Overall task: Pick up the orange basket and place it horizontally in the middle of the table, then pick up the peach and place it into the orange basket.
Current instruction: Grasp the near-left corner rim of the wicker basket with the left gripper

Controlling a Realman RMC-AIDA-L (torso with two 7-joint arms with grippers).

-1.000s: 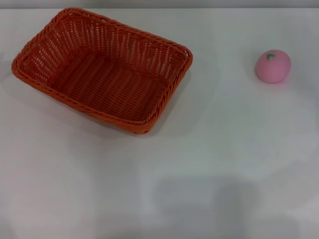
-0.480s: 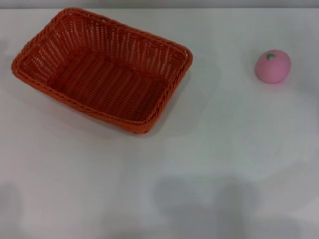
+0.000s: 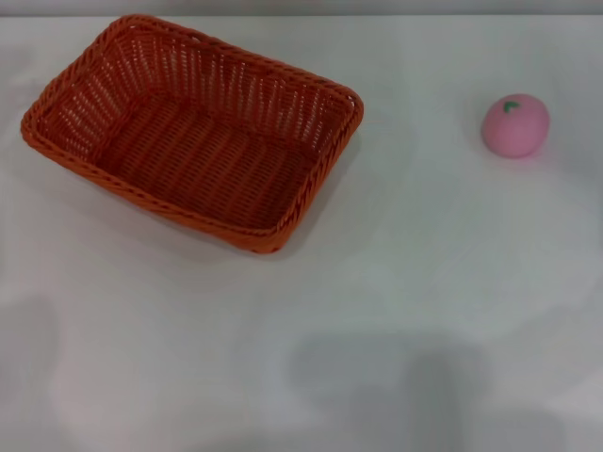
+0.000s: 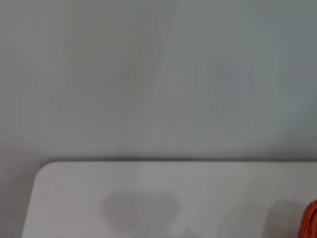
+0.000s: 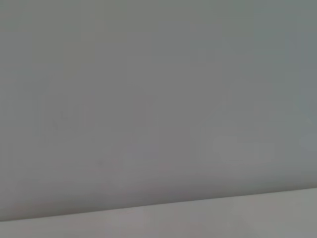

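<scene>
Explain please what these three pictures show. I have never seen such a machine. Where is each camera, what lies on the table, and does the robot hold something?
The machine is a robot with two arms, each ending in a gripper. It carries three cameras.

The head view looks down from the robot's head at a white table. On it, toward the robot's left, lies an orange basket, empty and turned at an angle. Far toward the right sits a peach, a small pink ball, apart from the basket.

The left wrist view comes from the left arm's camera. It shows the table's edge, a plain wall, and a sliver of the basket. The right wrist view shows only wall and a strip of table.

Neither gripper appears in any picture, and nothing is seen being held.
</scene>
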